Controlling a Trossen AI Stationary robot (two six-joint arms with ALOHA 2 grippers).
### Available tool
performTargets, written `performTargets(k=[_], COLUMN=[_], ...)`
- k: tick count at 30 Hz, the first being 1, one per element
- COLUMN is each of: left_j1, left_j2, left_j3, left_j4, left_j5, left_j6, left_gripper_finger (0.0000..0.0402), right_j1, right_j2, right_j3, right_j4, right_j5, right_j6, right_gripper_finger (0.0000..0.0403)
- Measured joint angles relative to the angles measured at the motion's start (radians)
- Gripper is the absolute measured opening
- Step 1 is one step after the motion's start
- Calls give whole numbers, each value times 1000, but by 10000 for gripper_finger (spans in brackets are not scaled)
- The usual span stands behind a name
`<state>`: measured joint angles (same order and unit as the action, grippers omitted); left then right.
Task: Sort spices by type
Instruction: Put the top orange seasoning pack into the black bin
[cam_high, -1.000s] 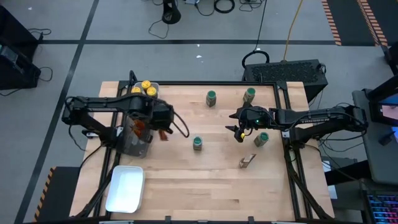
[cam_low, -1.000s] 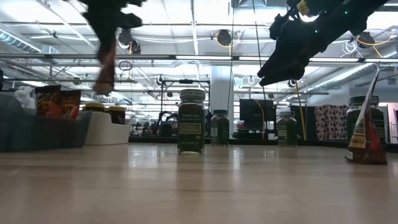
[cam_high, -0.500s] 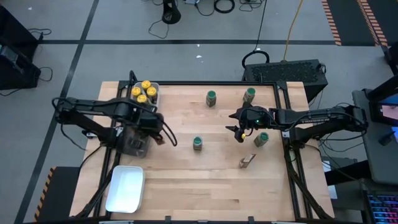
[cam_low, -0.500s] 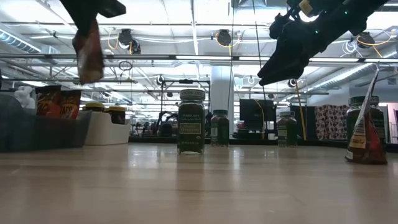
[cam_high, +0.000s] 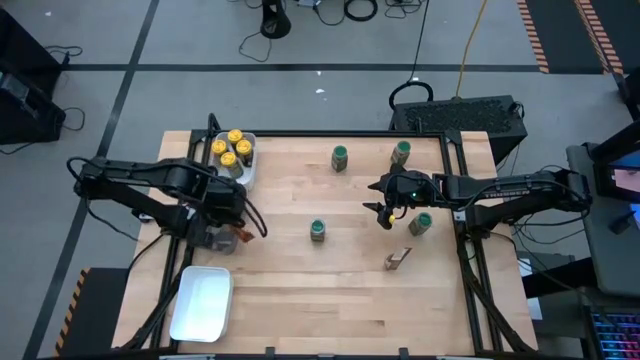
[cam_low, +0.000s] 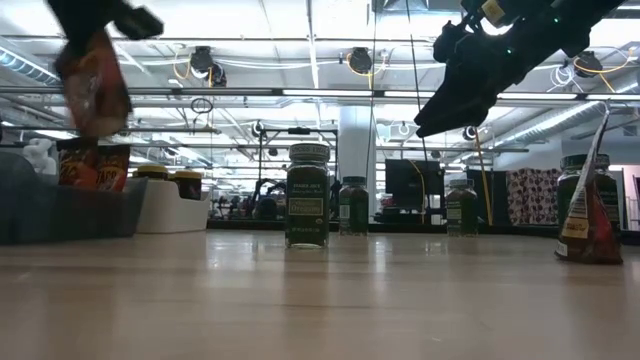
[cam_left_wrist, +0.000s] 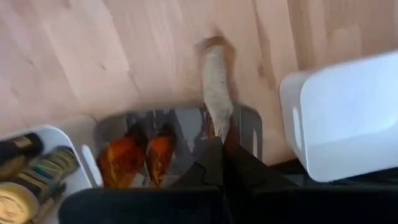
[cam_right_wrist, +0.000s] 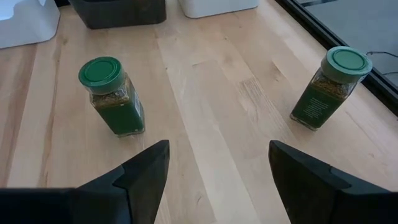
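High view: left claw (cam_high: 238, 236) pinches packet (cam_high: 233, 238) over grey tray's (cam_high: 203, 240) edge; right claw (cam_high: 384, 215) spread.

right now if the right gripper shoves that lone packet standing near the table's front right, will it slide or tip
The packet probably tips: in the low view it stands tall on a narrow base, leaning. It looks thin and floppy, so it may crumple rather than slide. Likely light, so the open right gripper should nudge low.
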<state>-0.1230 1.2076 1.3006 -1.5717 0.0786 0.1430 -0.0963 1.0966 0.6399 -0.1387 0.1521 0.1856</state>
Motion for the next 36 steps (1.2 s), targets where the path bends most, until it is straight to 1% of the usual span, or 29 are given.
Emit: performTargets(k=[4,7,11,17,24,29,33,36], left_j1=[0,0,0,0,9,26,43,60], left_j2=[-36,-63,-106,-156,-175,-175,-175,-175], left_j3=[-76,-88,-91,-103,-212,-281,-294,-294], left_j4=[-1,-1,-1,1,1,0,0,0], left_j5=[17,48,48,10,-10,-19,-34,-64], left_j6=[1,17,19,20,24,87,108,119], left_gripper_finger=[0,0,0,0,0,0,0,0], right_j1=[0,0,0,0,0,0,0,0], right_j2=[0,0,0,0,0,0,0,0], right_j3=[0,0,0,-1,-1,-1,-1,-1], right_j4=[0,0,2,18,36,54,53,53], right_j5=[0,0,0,0,0,0,0,1], right_j6=[0,0,8,10,5,4,4,8], right_gripper_finger=[258,258,258,258,258,258,258,258])
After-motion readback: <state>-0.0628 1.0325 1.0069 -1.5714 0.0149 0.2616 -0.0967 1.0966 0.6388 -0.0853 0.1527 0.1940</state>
